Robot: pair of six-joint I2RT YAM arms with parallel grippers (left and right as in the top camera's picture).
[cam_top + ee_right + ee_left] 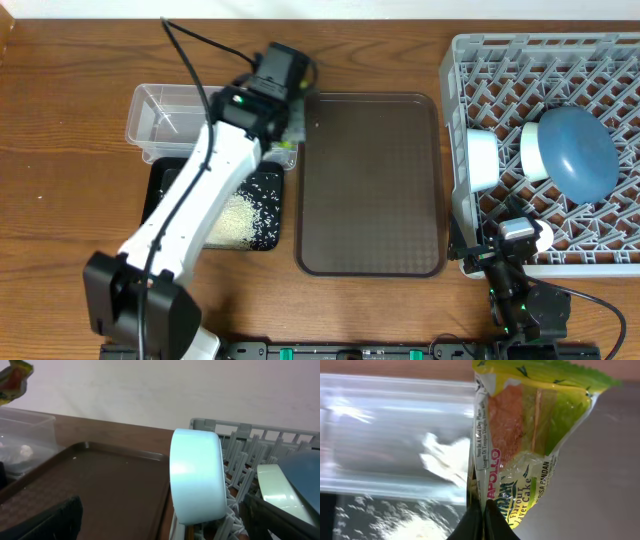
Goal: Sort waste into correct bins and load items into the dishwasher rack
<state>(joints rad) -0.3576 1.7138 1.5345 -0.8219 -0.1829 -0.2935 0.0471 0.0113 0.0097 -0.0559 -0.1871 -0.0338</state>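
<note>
Your left gripper (483, 510) pinched the wrapper (530, 435) shut by one edge.
You held it above the clear tub (380, 435) end, beside the brown tray (370, 180): yellow-green, crinkled, with cake picture and red letters.

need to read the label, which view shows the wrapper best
The left wrist view: the wrapper is large in the frame, print legible, pinched by the left gripper. Overhead shows only a yellow-green sliver at the gripper; the right wrist view catches it small in the top-left corner.

overhead: straight down, far | left wrist: close over clear tub (380, 435) | right wrist: low, sideways, shares tub
</note>
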